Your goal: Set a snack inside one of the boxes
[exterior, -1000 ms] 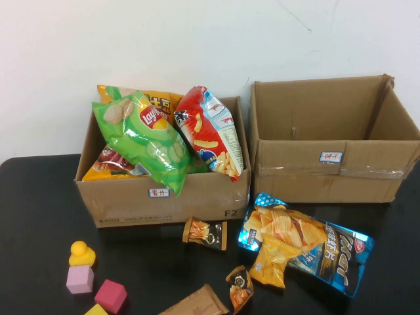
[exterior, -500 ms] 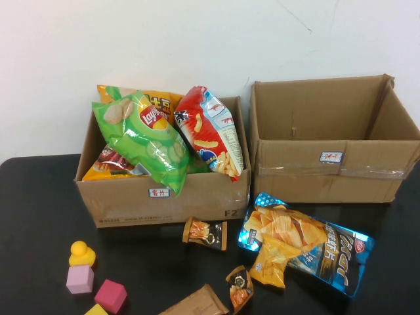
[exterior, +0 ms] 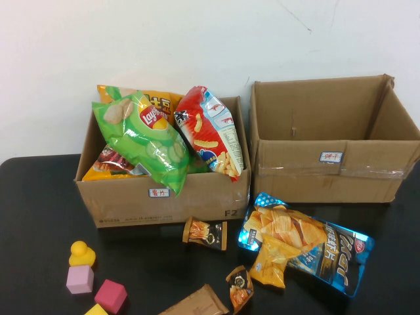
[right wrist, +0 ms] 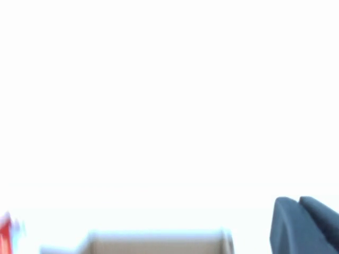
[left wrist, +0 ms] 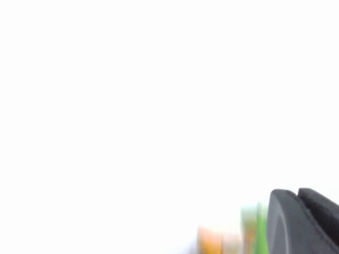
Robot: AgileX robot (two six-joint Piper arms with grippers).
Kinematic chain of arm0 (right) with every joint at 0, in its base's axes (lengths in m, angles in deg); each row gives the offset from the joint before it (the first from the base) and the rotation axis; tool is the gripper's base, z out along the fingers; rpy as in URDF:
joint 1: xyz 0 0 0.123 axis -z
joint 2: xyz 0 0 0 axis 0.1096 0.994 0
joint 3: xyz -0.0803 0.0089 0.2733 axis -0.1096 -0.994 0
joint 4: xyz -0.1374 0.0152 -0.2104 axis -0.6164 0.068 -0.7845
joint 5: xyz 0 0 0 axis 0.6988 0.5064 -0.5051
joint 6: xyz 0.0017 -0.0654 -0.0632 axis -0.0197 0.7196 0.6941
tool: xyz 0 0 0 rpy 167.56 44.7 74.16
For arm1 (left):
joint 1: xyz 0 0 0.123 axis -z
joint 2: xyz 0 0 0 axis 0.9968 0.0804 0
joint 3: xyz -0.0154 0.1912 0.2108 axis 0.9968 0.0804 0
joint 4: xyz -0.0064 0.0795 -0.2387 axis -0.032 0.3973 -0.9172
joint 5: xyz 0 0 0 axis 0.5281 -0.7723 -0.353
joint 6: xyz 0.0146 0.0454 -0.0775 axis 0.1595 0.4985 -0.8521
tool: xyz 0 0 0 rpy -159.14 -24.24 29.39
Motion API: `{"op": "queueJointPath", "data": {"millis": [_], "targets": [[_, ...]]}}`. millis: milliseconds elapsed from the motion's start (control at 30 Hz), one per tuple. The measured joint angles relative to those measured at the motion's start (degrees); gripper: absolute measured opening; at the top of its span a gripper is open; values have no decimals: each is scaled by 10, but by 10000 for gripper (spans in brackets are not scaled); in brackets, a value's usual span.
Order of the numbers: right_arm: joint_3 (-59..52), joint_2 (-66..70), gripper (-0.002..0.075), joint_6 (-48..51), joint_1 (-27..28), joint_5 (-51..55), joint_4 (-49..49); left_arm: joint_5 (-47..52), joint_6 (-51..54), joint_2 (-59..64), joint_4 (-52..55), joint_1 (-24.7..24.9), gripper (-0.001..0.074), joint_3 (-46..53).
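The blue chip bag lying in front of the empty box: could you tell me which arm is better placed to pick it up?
Probably the right. The blue chip bag lies on the table's right side, before the empty box. Neither arm shows in the high view; the right claw and left claw are both shut and moving.

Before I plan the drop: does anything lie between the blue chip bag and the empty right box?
Nothing visible: the blue chip bag lies just before the empty right box, only its front wall to clear. Both tools, left and right, are shut and moving.
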Motion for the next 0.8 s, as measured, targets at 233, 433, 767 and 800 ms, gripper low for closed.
{"op": "queueJointPath", "data": {"millis": [233,433,767,800], "targets": [[0,0,-1,-15,0,-169,0,-174,-14,0,0,0,-1,0],[0,0,-1,-28,0,-204,-11,-203,-34,0,0,0,-1,0],[61,-3,-1,-69,0,-109,-13,-27,-110,-1,123,0,-1,-70],[81,-3,-1,-68,0,-71,-13,8,-117,-1,130,0,-1,-87]]}}
